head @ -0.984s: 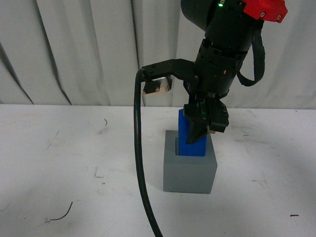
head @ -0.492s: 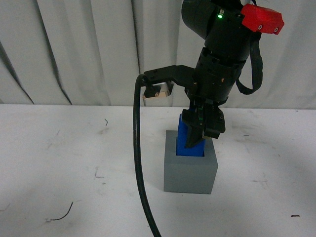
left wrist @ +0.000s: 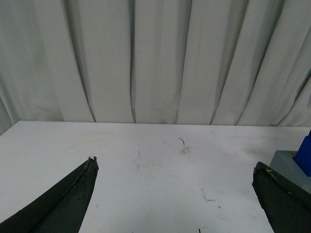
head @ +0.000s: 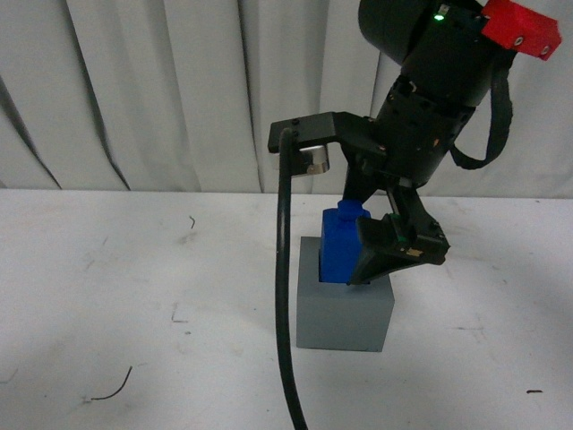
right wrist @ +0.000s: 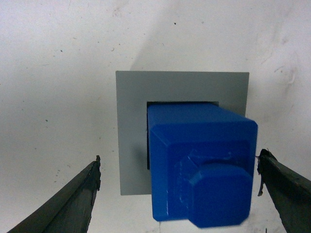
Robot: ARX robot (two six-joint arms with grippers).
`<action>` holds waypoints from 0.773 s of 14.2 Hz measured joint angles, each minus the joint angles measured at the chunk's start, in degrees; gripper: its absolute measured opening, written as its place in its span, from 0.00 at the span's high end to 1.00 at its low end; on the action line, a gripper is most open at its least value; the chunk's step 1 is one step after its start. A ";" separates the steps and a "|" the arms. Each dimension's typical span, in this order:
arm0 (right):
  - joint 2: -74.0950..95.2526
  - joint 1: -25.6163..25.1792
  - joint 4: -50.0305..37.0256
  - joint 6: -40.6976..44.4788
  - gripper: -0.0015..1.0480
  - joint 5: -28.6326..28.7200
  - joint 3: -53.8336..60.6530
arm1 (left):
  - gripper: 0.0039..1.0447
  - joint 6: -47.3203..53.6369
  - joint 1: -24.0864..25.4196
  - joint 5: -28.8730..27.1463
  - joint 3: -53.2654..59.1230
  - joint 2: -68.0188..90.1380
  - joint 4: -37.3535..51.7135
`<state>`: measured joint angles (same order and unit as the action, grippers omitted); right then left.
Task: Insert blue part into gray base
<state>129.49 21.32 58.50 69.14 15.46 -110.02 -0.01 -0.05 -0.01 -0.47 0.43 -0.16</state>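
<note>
The gray base (head: pixel 345 313) stands on the white table. The blue part (head: pixel 338 246) stands upright in its top recess, stud up, and sticks out well above the rim. My right gripper (head: pixel 367 258) hangs over it, open, with one finger (head: pixel 398 242) beside the block's right face. In the right wrist view the blue part (right wrist: pixel 201 170) sits in the gray base (right wrist: pixel 131 131) between the spread fingers of the right gripper (right wrist: pixel 180 155), touching neither. My left gripper (left wrist: pixel 175 165) is open and empty over bare table, with the gray base (left wrist: pixel 286 165) and the blue part (left wrist: pixel 305 155) at the frame's edge.
A black cable (head: pixel 286 313) hangs from the right arm just left of the base. A white curtain (head: pixel 134 90) closes the back. A small dark wire scrap (head: pixel 112 391) lies on the table (head: pixel 107 296) at the front left.
My right gripper has opened and let go of the blue part, and the gripper has hardly moved from its place. The blue part stays standing in the base's recess.
</note>
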 joint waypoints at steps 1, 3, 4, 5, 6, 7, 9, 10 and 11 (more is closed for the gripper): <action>-2.93 -2.36 -3.76 1.09 0.06 0.92 3.65 | 0.06 0.02 0.00 0.00 0.00 0.00 0.00; -7.76 -6.27 -9.97 1.62 0.06 1.99 9.60 | 0.06 0.00 0.00 0.00 0.00 0.00 0.00; -9.84 -8.59 -12.70 2.01 0.06 2.03 12.02 | 0.06 0.00 0.00 0.00 0.00 0.00 0.00; -12.46 -12.11 -16.13 2.43 0.06 2.56 15.04 | 0.06 0.02 0.00 0.00 0.00 0.00 0.00; -14.47 -15.47 -19.02 2.47 0.06 3.06 17.25 | 0.06 0.02 0.00 0.00 0.00 0.00 0.00; -15.39 -18.08 -20.24 2.47 0.06 3.34 17.77 | 0.06 0.02 0.00 0.00 0.00 0.00 0.00; -16.61 -19.28 -24.44 2.32 0.06 6.91 17.88 | 0.06 0.02 0.00 0.02 0.00 0.00 0.00; -17.99 -18.58 -28.92 1.51 0.06 9.66 18.60 | 0.06 0.02 0.00 0.00 0.00 0.00 0.00; -19.52 -18.21 -32.44 0.33 0.06 11.17 19.15 | 0.06 0.00 0.00 -0.02 0.00 0.00 0.00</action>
<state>109.97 3.11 26.06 69.47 26.63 -90.87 -0.01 -0.05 -0.03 -0.47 0.43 -0.16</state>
